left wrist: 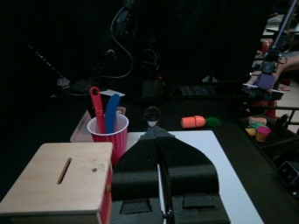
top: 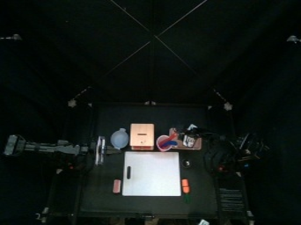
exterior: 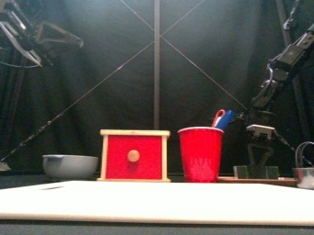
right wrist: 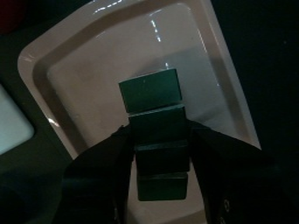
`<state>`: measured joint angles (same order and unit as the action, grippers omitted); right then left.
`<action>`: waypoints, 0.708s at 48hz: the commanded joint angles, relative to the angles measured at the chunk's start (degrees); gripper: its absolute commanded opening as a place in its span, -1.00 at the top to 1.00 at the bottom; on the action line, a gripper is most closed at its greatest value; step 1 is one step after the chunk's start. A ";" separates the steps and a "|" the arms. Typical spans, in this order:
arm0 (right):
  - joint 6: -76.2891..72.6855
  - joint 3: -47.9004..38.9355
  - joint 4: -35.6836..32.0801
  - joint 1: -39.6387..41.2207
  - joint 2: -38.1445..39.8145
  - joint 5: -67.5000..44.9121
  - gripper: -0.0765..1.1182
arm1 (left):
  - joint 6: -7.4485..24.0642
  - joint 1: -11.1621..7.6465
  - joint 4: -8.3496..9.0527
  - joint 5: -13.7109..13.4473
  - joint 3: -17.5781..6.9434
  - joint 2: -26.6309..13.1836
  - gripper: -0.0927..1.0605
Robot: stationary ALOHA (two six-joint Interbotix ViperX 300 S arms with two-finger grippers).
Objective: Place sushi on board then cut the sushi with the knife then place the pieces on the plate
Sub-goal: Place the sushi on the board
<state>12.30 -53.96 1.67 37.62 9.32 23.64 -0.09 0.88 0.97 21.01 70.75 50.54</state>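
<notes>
The dark green sushi roll (right wrist: 149, 93) lies lengthwise in the pink tray (right wrist: 82, 61), which sits right of the red cup (exterior: 201, 153). My right gripper (right wrist: 159, 140) is down in the tray with a jaw against each side of the roll. From the front, the right gripper (exterior: 258, 151) reaches down around the roll (exterior: 252, 171). The cup holds a blue and a red knife (left wrist: 105, 103). The white board (top: 153, 173) lies at the table's front middle, bare. My left gripper (left wrist: 162, 144) hangs shut high above the table's left, pointing toward the cup.
A wooden box (top: 143, 136) with a red drawer front (exterior: 134, 157) stands behind the board, with a blue-grey bowl (top: 120, 139) to its left. A pink toy lies left of the board (top: 115, 185) (top: 185, 185), an orange one right of it. A metal cutter (exterior: 304, 165) is at the far right.
</notes>
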 commanded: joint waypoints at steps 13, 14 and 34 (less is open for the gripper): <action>-0.70 2.64 1.23 1.85 9.14 7.38 0.07 | 0.00 0.09 0.00 0.53 -0.79 -0.26 0.88; -0.79 2.72 1.58 2.02 10.02 7.82 0.07 | 0.00 0.09 0.00 0.53 -0.79 -0.26 0.88; -9.84 2.11 4.22 1.67 24.87 16.35 0.06 | 0.00 0.18 0.00 0.53 -0.97 -0.26 0.88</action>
<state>4.83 -52.47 5.80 40.08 30.15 38.50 -0.09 0.88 0.97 21.01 70.75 50.54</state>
